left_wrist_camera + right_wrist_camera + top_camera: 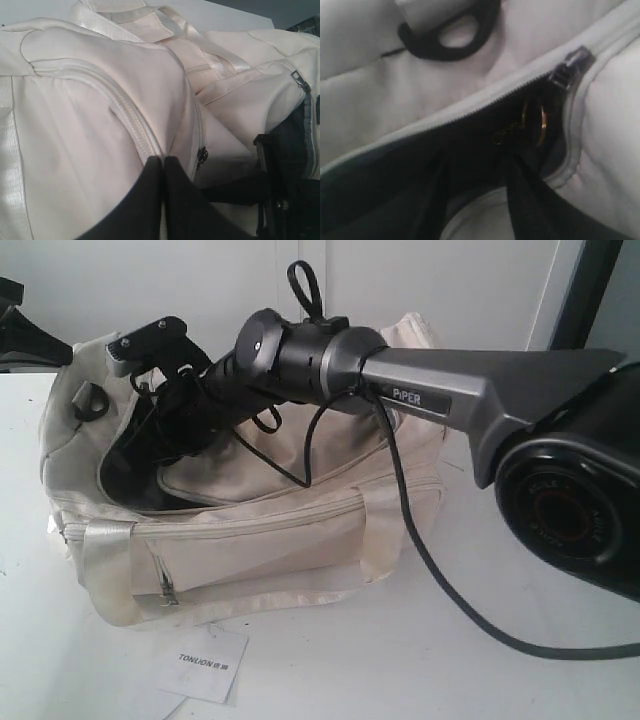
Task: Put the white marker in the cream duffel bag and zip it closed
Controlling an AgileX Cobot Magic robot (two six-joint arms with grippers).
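The right tool (477, 167) stood wide inside the open top of the bag (300, 540); the left tool (161, 162) was narrow, pinching bag fabric.

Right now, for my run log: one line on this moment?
cream duffel bag: unzipped | right end effector: open, inside opening | white marker: unseen

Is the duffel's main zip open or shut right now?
Open. The cream duffel bag gapes at the top onto dark lining; the zip slider sits beside parted teeth.
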